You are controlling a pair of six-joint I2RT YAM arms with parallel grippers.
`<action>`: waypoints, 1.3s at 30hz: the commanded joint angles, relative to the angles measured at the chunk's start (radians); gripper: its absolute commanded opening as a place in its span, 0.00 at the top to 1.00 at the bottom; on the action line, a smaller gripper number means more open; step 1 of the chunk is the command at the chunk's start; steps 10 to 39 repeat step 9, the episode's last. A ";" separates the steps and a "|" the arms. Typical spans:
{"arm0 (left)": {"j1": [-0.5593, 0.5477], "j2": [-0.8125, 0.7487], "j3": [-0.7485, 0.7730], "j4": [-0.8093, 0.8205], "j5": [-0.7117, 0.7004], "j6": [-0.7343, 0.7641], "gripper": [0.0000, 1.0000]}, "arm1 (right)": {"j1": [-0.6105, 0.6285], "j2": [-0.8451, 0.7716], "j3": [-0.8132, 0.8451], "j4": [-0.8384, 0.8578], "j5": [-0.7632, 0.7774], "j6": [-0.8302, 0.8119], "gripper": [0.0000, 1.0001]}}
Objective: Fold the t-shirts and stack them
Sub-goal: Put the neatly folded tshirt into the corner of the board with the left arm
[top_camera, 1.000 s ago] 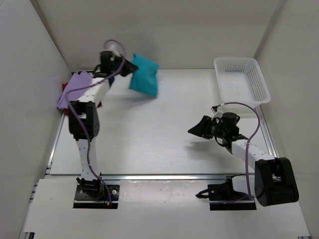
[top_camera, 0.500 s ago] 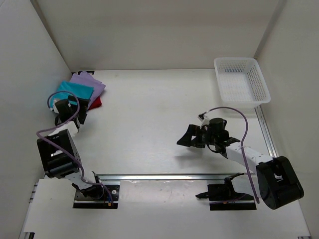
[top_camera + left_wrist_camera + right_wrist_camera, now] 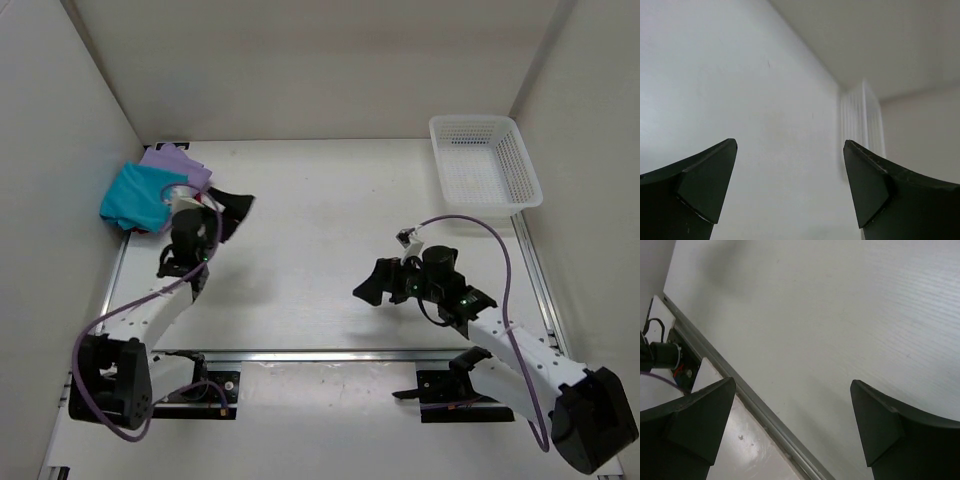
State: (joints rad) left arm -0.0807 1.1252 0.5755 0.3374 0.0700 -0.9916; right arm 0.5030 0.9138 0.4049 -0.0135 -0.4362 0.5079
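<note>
mostly the white table (image 3: 330,200) shows as a flat matte sheet, with a grey metal rail (image 3: 765,420) running along its near edge. the t-shirts (image 3: 150,190) lie piled in the far left corner, soft and rumpled. the teal blue t-shirt (image 3: 132,198) is on top and the lavender purple t-shirt (image 3: 182,162) juts out behind it; the red t-shirt underneath is mostly covered. the white mesh basket (image 3: 520,165), rectangular with flared walls, stands in the far right corner. in the left wrist view a pale ribbed blur (image 3: 862,120) is too smeared to name. the left gripper (image 3: 238,212) is just beside the pile, its black wedge fingers (image 3: 705,185) spread wide around nothing. the right gripper (image 3: 372,282) hangs well apart from the shirts, likewise wide and empty
</note>
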 commanded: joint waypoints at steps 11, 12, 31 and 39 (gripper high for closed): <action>-0.501 0.139 0.050 -0.057 0.111 0.226 0.01 | -0.103 -0.174 -0.040 -0.072 0.053 0.021 0.01; -0.501 0.139 0.050 -0.057 0.111 0.226 0.01 | -0.103 -0.174 -0.040 -0.072 0.053 0.021 0.01; -0.501 0.139 0.050 -0.057 0.111 0.226 0.01 | -0.103 -0.174 -0.040 -0.072 0.053 0.021 0.01; -0.501 0.139 0.050 -0.057 0.111 0.226 0.01 | -0.103 -0.174 -0.040 -0.072 0.053 0.021 0.01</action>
